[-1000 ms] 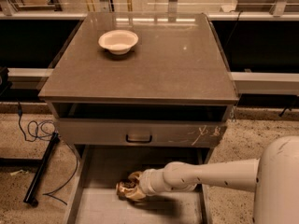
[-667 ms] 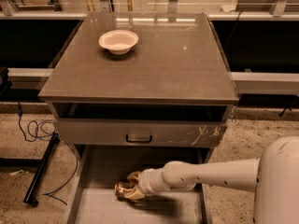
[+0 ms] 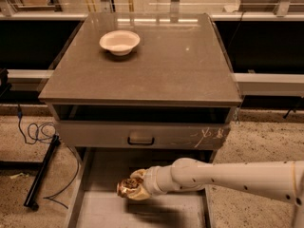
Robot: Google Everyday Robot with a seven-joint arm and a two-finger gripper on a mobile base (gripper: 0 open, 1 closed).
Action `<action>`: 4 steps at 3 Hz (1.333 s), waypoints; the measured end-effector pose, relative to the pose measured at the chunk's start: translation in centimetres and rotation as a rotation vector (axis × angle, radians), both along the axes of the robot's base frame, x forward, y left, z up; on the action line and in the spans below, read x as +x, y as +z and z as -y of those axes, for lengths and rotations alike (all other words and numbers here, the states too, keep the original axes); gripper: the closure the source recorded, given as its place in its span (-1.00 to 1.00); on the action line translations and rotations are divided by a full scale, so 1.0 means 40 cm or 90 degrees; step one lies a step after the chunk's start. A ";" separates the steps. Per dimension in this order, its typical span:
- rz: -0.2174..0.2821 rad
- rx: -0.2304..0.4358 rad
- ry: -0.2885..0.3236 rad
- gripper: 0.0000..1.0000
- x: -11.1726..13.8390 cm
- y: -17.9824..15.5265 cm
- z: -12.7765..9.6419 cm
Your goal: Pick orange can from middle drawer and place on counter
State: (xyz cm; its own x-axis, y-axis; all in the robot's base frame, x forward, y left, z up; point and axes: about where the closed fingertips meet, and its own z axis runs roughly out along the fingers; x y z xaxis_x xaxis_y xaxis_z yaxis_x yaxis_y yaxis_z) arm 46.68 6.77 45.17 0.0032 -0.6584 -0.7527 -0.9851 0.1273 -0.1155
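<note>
The orange can [image 3: 127, 187] is coppery and crinkled, in the open middle drawer [image 3: 102, 212], left of its centre, and it looks slightly above the pale floor. My gripper [image 3: 134, 188] reaches in from the right on a white arm [image 3: 228, 175] and is shut on the orange can. The counter [image 3: 180, 65] is the dark grey-brown top of the cabinet above the drawers.
A white bowl [image 3: 119, 42] sits on the counter's back left. The upper drawer front [image 3: 142, 135] with a dark handle and white scratches overhangs the back of the middle drawer. A black stand and cables [image 3: 40, 167] lie on the floor to the left.
The gripper and can have risen a little in the drawer; little sideways movement.
</note>
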 end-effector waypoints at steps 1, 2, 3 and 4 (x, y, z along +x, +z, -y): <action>0.027 -0.003 0.014 1.00 -0.025 0.125 0.027; 0.040 -0.002 0.019 1.00 -0.023 0.221 0.063; 0.054 -0.003 0.007 1.00 0.015 0.332 0.126; 0.075 -0.014 -0.010 1.00 0.052 0.462 0.187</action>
